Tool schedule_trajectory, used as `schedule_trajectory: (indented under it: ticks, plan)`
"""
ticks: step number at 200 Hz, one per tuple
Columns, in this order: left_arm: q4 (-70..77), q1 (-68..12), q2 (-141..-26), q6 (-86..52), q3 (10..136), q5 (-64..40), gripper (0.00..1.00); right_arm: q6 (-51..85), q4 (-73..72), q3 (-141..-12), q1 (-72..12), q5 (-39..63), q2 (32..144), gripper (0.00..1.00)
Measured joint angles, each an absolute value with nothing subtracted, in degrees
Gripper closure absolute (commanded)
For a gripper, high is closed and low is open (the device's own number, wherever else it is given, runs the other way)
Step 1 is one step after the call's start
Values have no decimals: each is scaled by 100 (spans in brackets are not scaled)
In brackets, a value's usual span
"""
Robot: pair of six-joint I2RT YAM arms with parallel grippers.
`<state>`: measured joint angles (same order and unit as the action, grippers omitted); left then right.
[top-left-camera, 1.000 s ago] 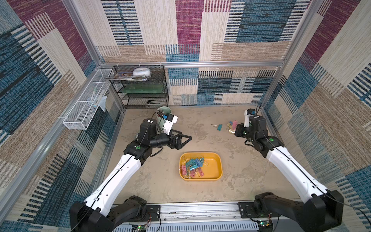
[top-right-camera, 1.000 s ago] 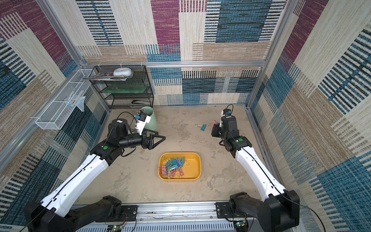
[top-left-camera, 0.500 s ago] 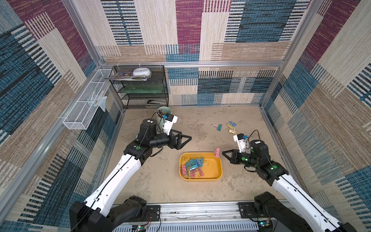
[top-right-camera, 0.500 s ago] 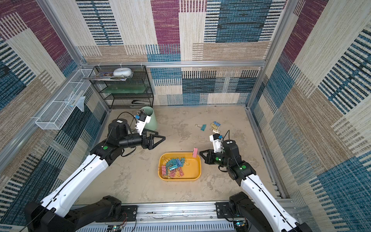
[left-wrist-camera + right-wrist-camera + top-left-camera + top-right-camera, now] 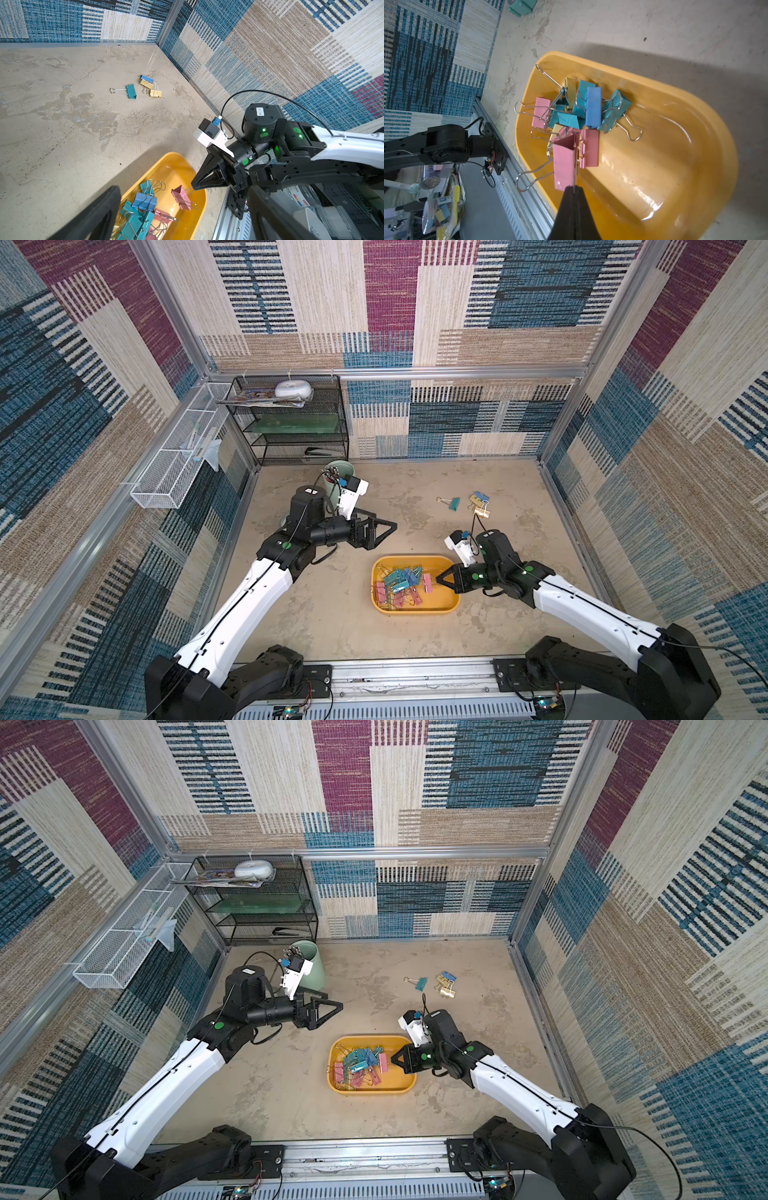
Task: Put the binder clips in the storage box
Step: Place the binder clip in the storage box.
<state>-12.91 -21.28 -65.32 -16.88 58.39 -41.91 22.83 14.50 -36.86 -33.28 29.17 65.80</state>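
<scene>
Pink binder clip (image 5: 563, 164) is held by one wire handle only, w/ the right pincer (image 5: 574, 188) clamped tight on that wire. The body hangs just ahead of the tips, long axis roughly in line w/ the pincer. It is seen over the storage box (image 5: 415, 610), inside the rim at the end nearest the right arm, just beside the pile of clips (image 5: 401, 580) already in there. Whether it touches the box bottom can't be told. Release is judged the step in hand: the clip lies within the walls, so only parting is needed. A few loose clips (image 5: 131, 91) are left on the surface (image 5: 62, 124), well apart from the box, nearer the right arm. Left pincer (image 5: 386, 521) is seen wide apart, empty, off the box's far left corner.
</scene>
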Motion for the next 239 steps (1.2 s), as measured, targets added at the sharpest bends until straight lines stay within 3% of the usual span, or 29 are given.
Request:
schedule_trajectory:
  ticks: [41, 122, 163, 195, 239]
  plan:
    - [-1288, -2132, -6530, -1647, 5839, -4176, 1, 1527, 1957, -4016, -3511, 2989, 7142, 100]
    - [-1291, -2139, -6545, -1647, 5839, -4178, 1, 1527, 2097, -4001, -3988, 2749, 7660, 100]
    - [-1288, -2145, -6545, -1647, 5839, -4176, 1, 1605, 1911, -4051, -4145, 2646, 8099, 79]
    - [-1288, -2145, -6545, -1647, 5839, -4176, 1, 1732, 1914, -4152, -4158, 2394, 7815, 65]
    - [-1291, -2145, -6539, -1647, 5839, -4176, 1, 1979, 1962, -4650, -4141, 1271, 6812, 59]
